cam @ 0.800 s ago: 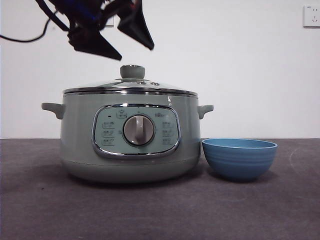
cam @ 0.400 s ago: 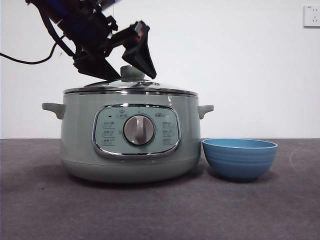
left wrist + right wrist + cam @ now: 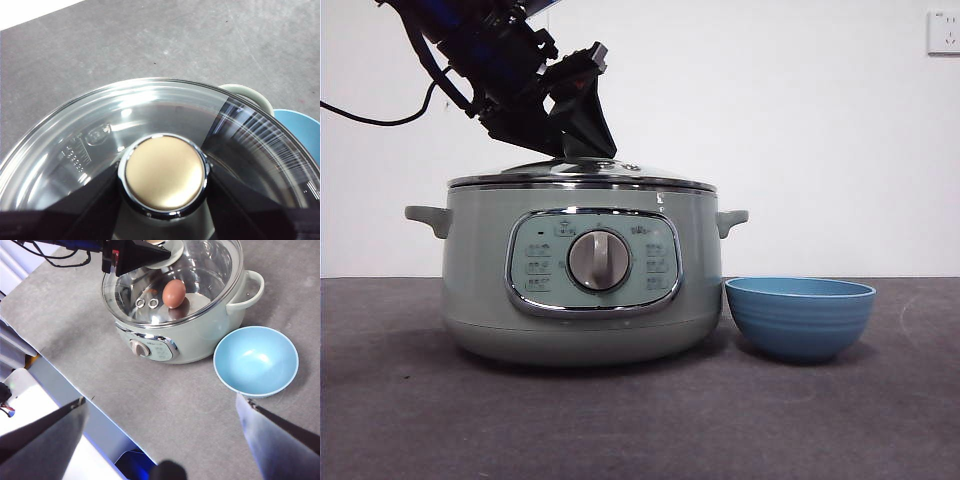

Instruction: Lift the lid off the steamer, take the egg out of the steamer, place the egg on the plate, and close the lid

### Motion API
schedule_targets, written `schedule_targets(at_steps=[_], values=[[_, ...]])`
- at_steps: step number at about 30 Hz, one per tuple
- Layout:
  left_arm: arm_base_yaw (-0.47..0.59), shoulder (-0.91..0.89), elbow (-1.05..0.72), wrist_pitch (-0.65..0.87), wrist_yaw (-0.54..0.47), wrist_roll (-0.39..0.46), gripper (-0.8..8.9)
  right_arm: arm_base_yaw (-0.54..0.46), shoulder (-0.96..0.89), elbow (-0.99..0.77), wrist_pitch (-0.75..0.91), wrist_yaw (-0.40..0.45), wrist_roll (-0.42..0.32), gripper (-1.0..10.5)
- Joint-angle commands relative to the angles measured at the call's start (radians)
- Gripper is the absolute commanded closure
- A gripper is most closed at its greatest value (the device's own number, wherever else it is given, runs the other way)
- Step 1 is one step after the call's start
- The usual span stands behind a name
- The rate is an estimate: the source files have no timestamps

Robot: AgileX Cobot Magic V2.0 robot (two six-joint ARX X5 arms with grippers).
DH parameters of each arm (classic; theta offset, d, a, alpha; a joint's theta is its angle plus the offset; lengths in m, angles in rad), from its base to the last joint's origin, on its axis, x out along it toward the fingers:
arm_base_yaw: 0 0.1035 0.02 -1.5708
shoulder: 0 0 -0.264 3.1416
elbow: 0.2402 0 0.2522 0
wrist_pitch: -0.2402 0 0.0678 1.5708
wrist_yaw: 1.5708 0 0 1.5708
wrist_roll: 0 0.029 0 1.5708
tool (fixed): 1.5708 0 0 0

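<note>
On the dark table stands the sage-green steamer [image 3: 582, 275], panel facing forward, its glass lid [image 3: 582, 174] seated on the rim. Just beside it waits the blue plate [image 3: 799, 316], near enough for a short carry. The left gripper [image 3: 165, 175] has one jaw on each side of the lid's knob [image 3: 165, 172], set to lift; whether they pinch it I cannot tell. The right gripper [image 3: 165, 415] hangs wide open, holding nothing. Under the glass lies the egg [image 3: 174, 293].

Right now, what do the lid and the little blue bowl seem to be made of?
The lid looks like clear glass with a shiny chrome rim: the egg shows through it. The bowl looks like matte plastic or ceramic, faintly ribbed; I cannot tell which.
</note>
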Motion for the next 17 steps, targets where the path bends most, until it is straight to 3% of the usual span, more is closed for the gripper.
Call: schedule_targets(at_steps=[1,3,5,17], values=[[-0.003,0.006,-0.005,-0.006,0.005,-0.005,6.93,0.002,-0.001,0.0,0.002,0.003,-0.01,4.4],[-0.003,0.006,-0.005,-0.006,0.005,-0.005,7.03,0.002,-0.001,0.0,0.002,0.003,-0.01,4.4],[-0.003,0.006,-0.005,-0.006,0.005,-0.005,8.33,0.002,-0.001,0.0,0.002,0.003,-0.01,4.4],[-0.003,-0.019,-0.004,0.046,0.009,-0.004,8.22,0.002,-0.001,0.0,0.002,0.003,-0.009,4.4]])
